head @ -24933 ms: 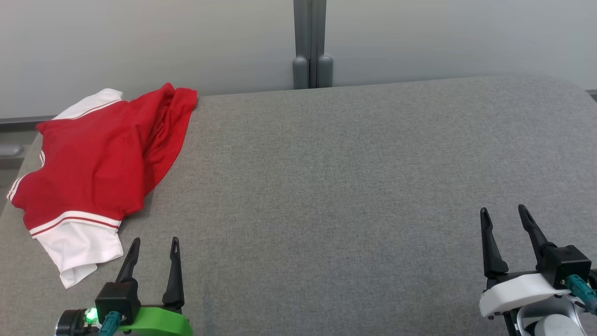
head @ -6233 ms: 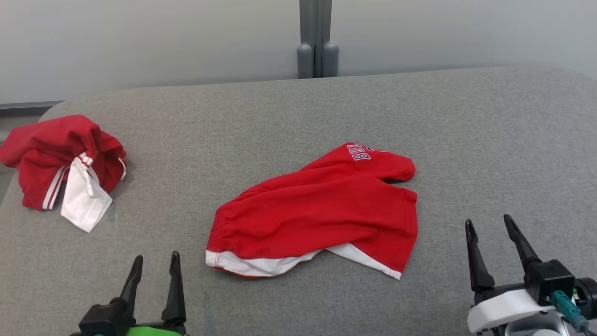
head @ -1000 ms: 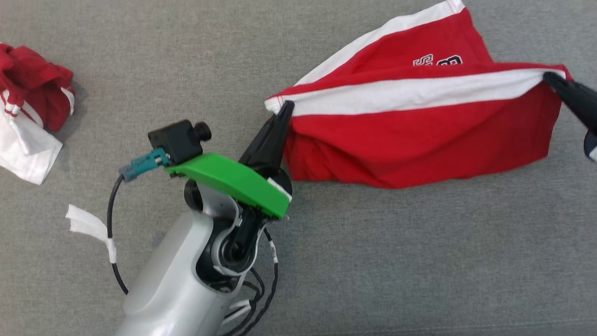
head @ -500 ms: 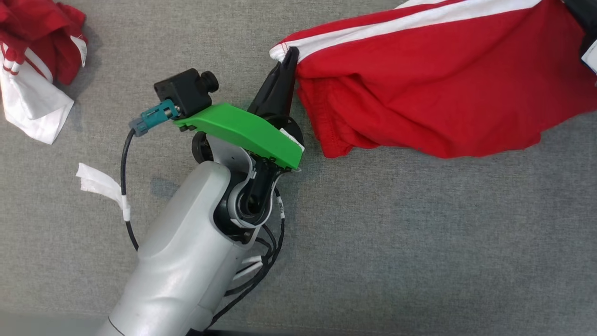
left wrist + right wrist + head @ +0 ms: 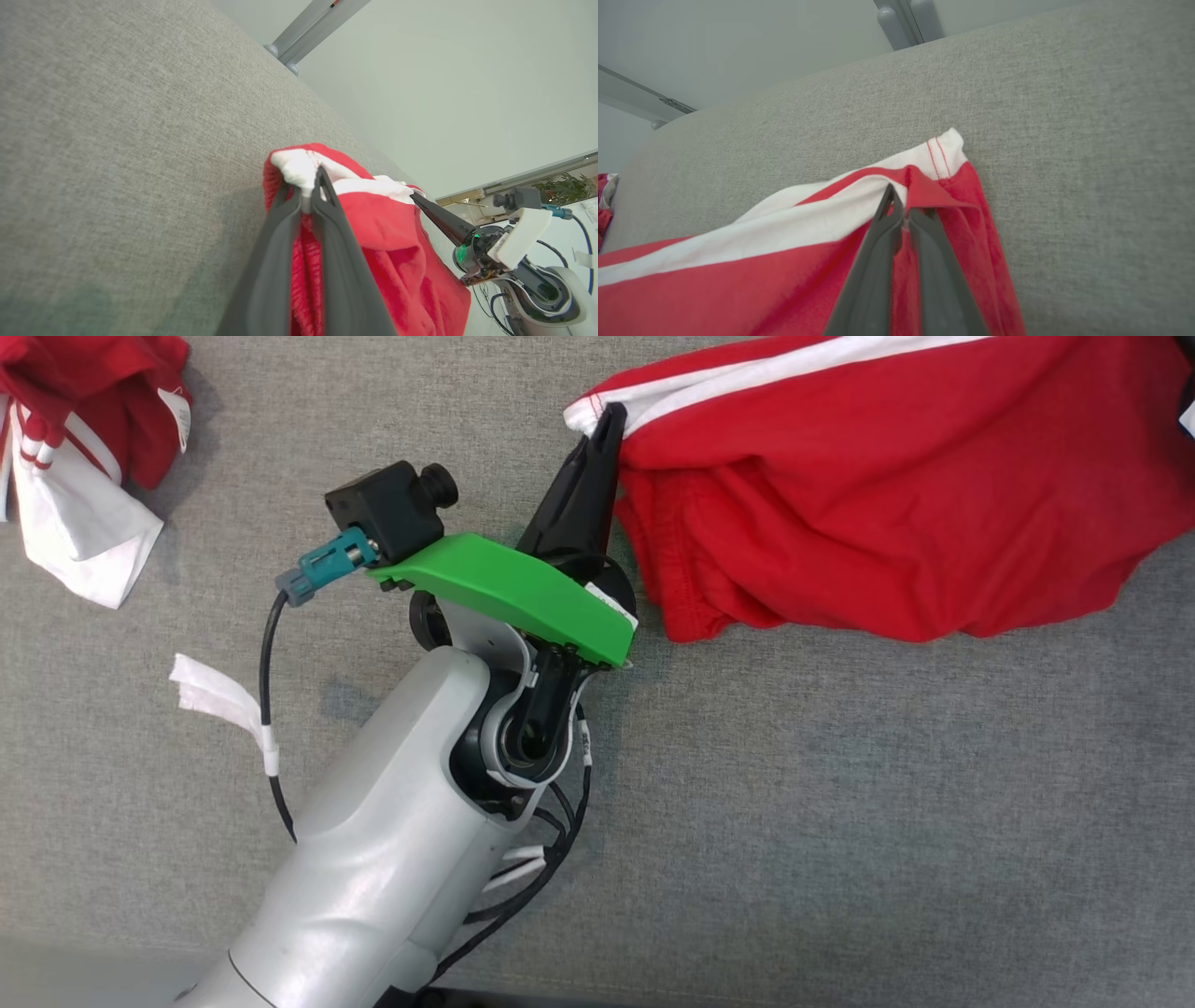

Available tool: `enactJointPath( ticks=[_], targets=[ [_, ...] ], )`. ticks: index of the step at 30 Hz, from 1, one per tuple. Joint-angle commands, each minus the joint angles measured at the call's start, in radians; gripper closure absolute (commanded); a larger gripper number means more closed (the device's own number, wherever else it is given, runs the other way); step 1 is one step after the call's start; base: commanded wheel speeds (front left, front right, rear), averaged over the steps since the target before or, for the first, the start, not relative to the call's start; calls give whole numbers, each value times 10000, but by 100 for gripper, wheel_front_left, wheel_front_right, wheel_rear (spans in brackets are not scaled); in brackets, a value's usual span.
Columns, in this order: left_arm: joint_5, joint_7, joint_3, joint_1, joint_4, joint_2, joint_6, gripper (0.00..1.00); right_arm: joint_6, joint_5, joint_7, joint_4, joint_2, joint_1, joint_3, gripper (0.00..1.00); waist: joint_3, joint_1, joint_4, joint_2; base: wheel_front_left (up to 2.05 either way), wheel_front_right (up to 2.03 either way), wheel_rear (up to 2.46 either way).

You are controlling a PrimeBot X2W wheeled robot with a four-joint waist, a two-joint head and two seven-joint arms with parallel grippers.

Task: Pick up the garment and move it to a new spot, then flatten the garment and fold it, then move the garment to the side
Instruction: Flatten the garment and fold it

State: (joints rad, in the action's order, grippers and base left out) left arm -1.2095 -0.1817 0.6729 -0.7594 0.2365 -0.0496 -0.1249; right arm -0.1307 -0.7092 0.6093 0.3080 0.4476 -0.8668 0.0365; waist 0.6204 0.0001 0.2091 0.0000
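Left end effector (image 5: 605, 418) pinches a white-hemmed corner of the red shorts (image 5: 887, 495), fingers pressed together; your right end effector (image 5: 896, 198) pinches the opposite corner. Shorts stretch left-to-right over grey worktop (image 5: 840, 803).

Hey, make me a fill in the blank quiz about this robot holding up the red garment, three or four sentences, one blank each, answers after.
1. The left pincer is shut on the garment at its ____ hem.
2. The right pincer is ____ on another corner of the same hem.
3. In the head view, a crumpled garment lies at the upper ____ corner.
4. The wrist cover behind the left pincer is coloured ____.

Missing words: white; shut; left; green
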Motion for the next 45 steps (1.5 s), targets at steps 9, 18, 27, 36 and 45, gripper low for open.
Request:
enactJointPath(
  ticks=[9, 18, 27, 36, 45],
  targets=[
    [219, -57, 214, 18, 336, -130, -281, 0, 0, 498, -688, 437, -51, 1, -122, 0, -163, -1, -148, 0, 0, 0, 0],
    [2547, -793, 117, 806, -612, -1255, -1333, 0, 0, 1145, -1189, -302, 811, 626, -719, 0, -708, -1, -390, 0, 0, 0, 0],
    [7178, -835, -1607, 3378, -3166, -1109, -1572, 0, 0, 2041, -220, -767, 1554, 1696, -1291, 0, -514, -1, -227, 0, 0, 0, 0],
    [9153, -838, -2551, 4716, -3337, -180, -316, 0, -43, 1782, 241, 169, 217, 1768, -1460, 70, -497, -1, 357, 0, 0, 0, 0],
    [9485, -839, -3450, 5542, -3036, -22, 331, 0, 9, 884, -359, 342, 199, 2065, -547, 100, -1389, -1, -75, 0, 0, 0, 0]
  ],
)
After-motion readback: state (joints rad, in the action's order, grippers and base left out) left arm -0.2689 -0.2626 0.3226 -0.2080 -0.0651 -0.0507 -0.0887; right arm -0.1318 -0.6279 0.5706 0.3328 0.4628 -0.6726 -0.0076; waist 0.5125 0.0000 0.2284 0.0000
